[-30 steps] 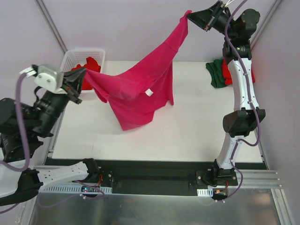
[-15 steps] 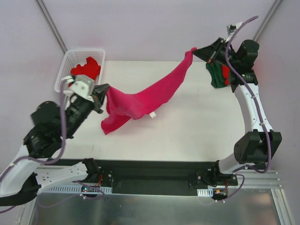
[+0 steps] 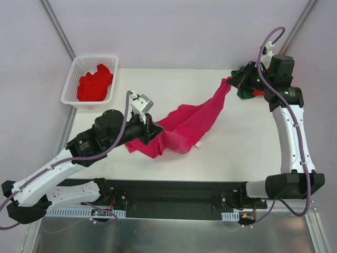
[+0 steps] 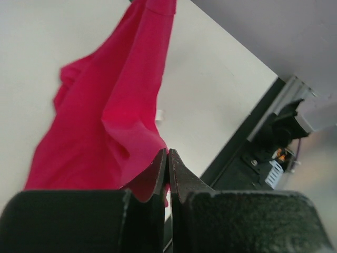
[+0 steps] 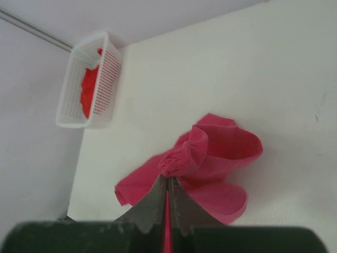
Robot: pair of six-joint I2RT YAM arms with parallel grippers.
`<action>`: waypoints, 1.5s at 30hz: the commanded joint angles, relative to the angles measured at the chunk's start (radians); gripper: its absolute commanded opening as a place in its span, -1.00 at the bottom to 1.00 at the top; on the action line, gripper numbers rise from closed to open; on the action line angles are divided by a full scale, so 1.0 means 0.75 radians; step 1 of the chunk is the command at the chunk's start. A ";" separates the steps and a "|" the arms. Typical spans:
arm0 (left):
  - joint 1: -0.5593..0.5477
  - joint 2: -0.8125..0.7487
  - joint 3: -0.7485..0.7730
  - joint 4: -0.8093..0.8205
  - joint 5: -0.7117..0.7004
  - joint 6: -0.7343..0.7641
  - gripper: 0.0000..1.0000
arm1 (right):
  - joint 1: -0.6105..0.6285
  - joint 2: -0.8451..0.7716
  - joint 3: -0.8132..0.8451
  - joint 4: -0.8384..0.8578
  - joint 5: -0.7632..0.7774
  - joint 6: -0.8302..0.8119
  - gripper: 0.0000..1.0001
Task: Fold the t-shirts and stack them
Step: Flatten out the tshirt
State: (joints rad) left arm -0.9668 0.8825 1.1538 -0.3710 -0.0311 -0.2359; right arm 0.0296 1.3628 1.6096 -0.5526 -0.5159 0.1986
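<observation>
T-shirt (image 3: 190, 120), pink, is being pinched by L end effector (image 3: 157, 132) & R end effector (image 3: 230, 83), both fully closed; long axis is being held diagonal, near-left to far-right.

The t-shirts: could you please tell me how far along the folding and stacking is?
Done, it seems: a compact green and red pile sits at the table's far right corner. In hand: the magenta-pink t-shirt, unfolded, is stretched between the shut left tool and the shut right tool, its middle sagging onto the table. Left: folding it, then the crumpled red t-shirt in the basket.
</observation>
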 commanded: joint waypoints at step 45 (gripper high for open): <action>0.399 0.893 0.304 0.186 0.567 0.265 0.99 | 0.085 -0.060 -0.406 -0.353 0.721 -0.164 -0.97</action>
State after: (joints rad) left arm -0.7612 1.5169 1.2552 -0.2478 0.4213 -0.1291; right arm 0.0860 1.3491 1.3178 -0.8536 0.0483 0.0765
